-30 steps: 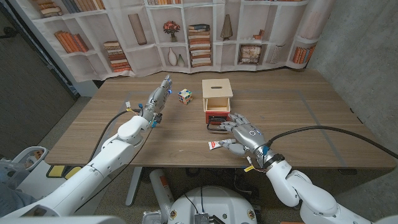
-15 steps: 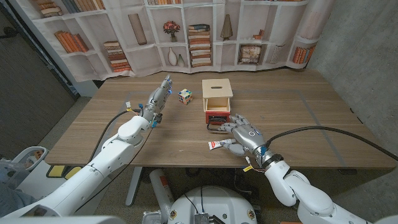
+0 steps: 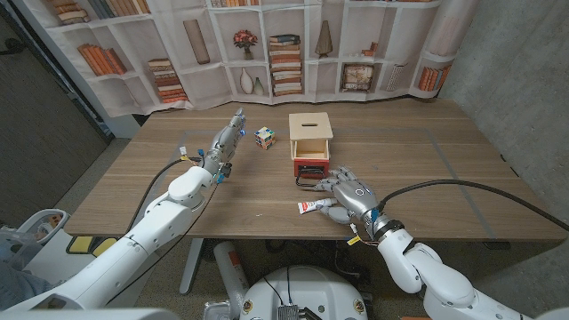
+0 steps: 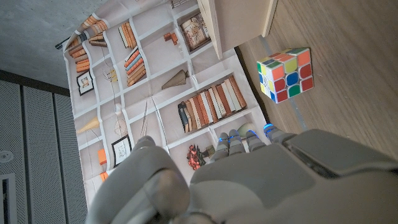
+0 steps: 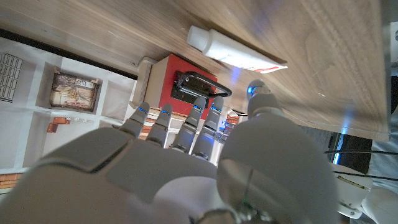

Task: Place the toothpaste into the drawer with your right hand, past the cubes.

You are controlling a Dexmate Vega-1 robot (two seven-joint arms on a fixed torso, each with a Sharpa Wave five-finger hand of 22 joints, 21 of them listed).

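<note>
White toothpaste [image 3: 310,206] lies on the bench beside the right hand [image 3: 348,196] (fingers spread, empty); pinch its middle squarely.

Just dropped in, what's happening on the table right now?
The right hand is over the near part of the table, fingers spread beside the toothpaste, which lies flat on the wood and is not gripped. Just beyond it stands the small wooden box with the red drawer and its black handle; the drawer is open. The left hand is farther back near the colour cube, holding nothing.
</note>
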